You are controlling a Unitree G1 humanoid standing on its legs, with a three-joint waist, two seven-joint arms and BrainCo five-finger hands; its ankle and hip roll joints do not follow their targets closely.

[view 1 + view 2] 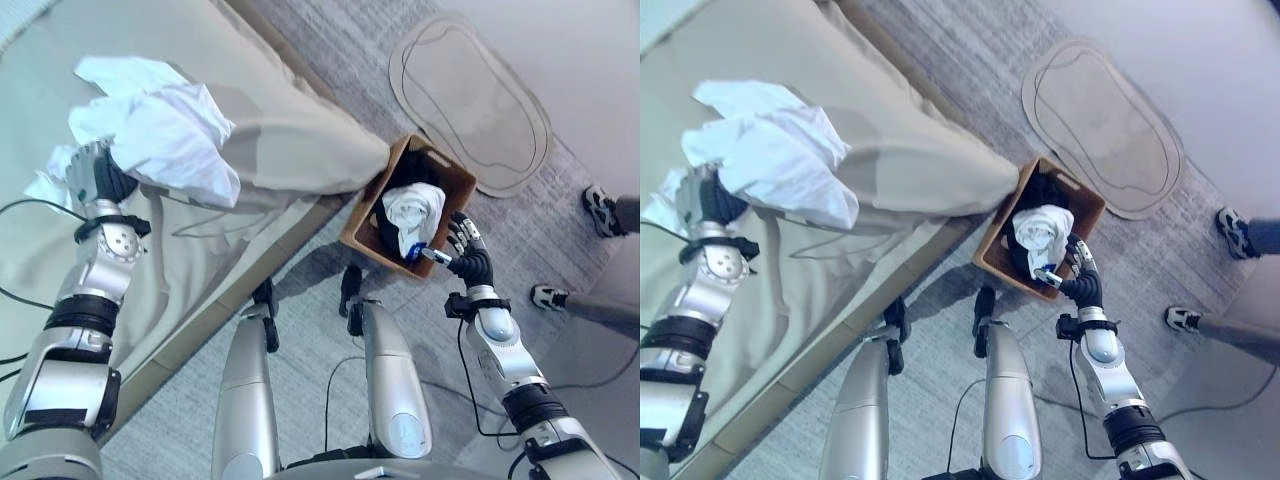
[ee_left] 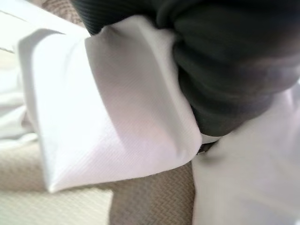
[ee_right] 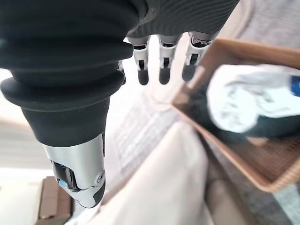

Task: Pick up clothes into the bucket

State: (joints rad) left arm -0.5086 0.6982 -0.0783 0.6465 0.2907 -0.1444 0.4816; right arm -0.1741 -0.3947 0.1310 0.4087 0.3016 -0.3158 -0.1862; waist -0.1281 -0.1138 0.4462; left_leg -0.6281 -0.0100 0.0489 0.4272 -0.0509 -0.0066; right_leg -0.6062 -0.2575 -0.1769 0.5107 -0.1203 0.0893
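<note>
Silver-grey arms reach out on both sides. On the robot's left, the left hand (image 1: 97, 172) is raised above the beige-covered bed (image 1: 200, 250), its fingers buried in a bunched white garment (image 1: 160, 130), so I cannot tell whether they are curled or straight. That garment is soft, thin cloth, probably light and limp; it will likely sag and trail wherever it is lifted, so a gathered bunch near its middle looks the safer hold, not a loose corner. To the right, the right hand (image 1: 462, 250) hovers at the near rim of the brown bucket (image 1: 455, 175), a rectangular wicker basket on the grey carpet beside the bed; its fingers (image 3: 163, 58) hang straight and hold nothing. Inside lie a crumpled white garment with a blue patch (image 1: 412, 215) and dark clothes (image 1: 375, 235) beneath.
</note>
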